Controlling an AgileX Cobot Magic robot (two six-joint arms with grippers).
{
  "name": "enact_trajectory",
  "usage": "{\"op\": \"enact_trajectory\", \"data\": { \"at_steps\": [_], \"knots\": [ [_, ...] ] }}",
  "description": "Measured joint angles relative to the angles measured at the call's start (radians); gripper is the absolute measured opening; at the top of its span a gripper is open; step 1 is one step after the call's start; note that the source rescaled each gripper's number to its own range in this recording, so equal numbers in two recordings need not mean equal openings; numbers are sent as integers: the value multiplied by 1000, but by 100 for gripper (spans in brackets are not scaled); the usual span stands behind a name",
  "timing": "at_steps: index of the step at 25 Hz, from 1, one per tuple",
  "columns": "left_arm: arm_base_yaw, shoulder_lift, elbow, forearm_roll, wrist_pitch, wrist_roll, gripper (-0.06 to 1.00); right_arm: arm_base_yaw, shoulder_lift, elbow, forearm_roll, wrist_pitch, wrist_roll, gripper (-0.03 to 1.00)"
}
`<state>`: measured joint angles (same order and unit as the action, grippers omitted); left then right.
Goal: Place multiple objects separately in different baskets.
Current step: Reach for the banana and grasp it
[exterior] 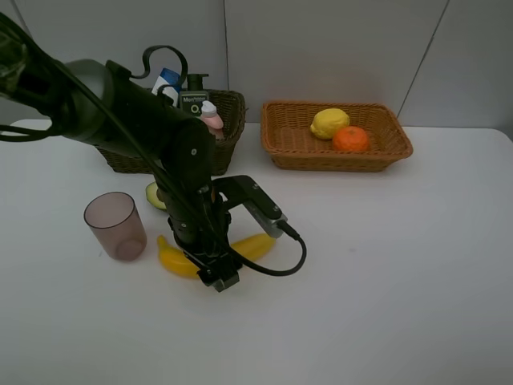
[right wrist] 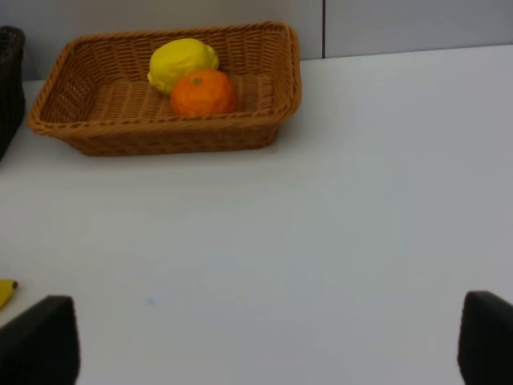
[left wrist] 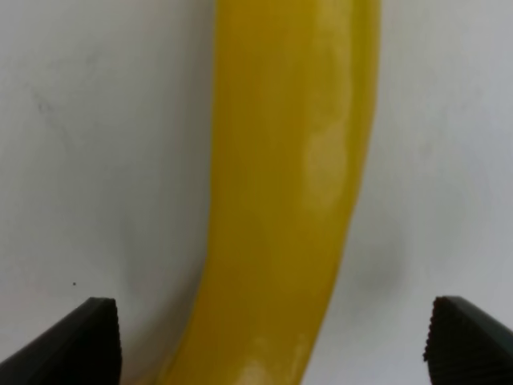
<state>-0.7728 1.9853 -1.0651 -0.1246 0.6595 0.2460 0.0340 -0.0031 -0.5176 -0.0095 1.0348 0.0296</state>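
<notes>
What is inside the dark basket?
Three bottles show: a white blue-capped bottle, a dark green pump bottle and a small pink bottle. The left arm covers much of the dark basket, so the rest of its inside cannot be seen.

1 plain white table (exterior: 385, 281) lies flat beneath the left pincer (exterior: 218, 278) and spreads out on every side of it. Beyond the pincer, along the table's far edge, stands a pale grey wall (exterior: 321, 48) of smooth panels, divided by thin dark seams (exterior: 224, 48).
</notes>
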Motion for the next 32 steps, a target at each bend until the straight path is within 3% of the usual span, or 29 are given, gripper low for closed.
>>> {"op": "enact_trajectory", "data": {
  "at_steps": [32],
  "knots": [
    [0,22,0,-3,-7,5,100,0,0,0,0,0,0,100]
  ]
}}
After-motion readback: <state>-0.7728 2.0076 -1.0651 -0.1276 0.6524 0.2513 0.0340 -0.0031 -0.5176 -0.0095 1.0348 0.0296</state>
